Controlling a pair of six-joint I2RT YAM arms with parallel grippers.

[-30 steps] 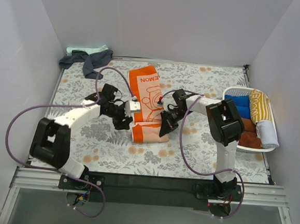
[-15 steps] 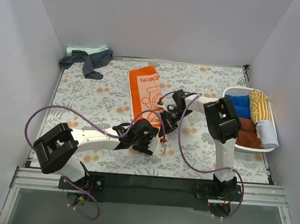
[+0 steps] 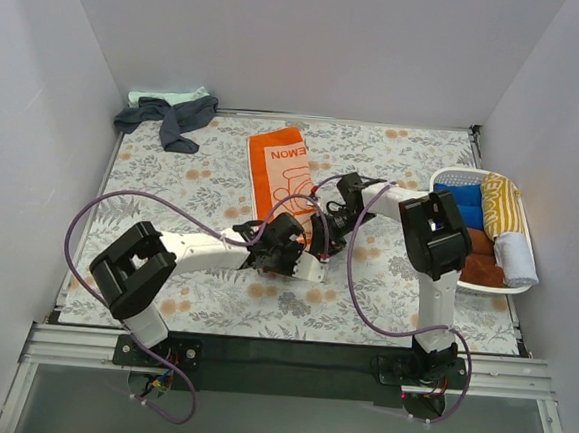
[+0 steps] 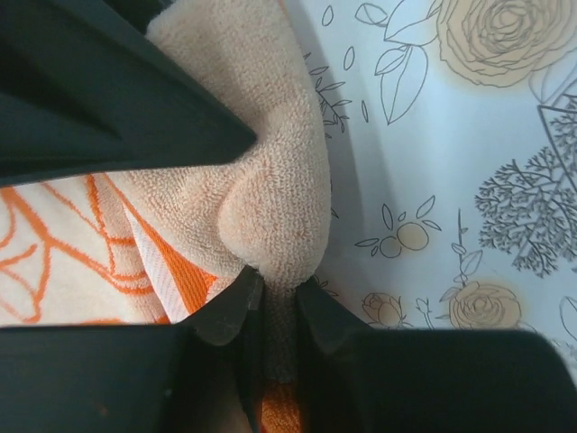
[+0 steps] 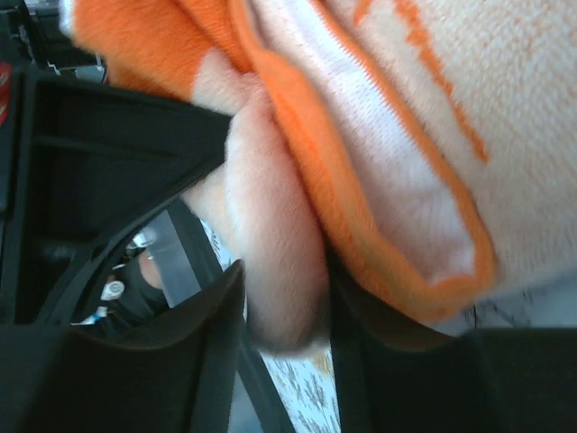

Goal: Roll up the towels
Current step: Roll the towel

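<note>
- the orange towel (image 3: pixel 276 165) lies lengthwise in the middle of the floral table covering (image 3: pixel 171 187), its far half flat and its near end bunched up under both grippers.
- the left gripper (image 4: pixel 270 298) is clamped on a fold at the towel's near edge – the pale underside bulges out just above its fingertips.
- the right gripper (image 5: pixel 281 325) has a fold of the same towel between its jaws, which stand a little apart; i cannot tell whether it is really pinching the cloth or only resting around it.
- judged from this, the step in hand is starting the roll at the near end.
- to do it well, both grips should sit at the same height on the edge, one near each side, so the first turn comes out straight rather than cone-shaped.
- the right side's hold looks worth securing before any lift, or that corner may drop out and skew the roll.
- keep the cloth low and taut between the two arms, and turn it over towards the far end in small, even steps – a loose first turn will likely make a floppy roll.
- the dark navy towel (image 3: pixel 172 122) and mint green towel (image 3: pixel 168 97) wait unrolled at the far left corner; rolled ones sit in the white basket (image 3: pixel 453 176) on the right.
</note>
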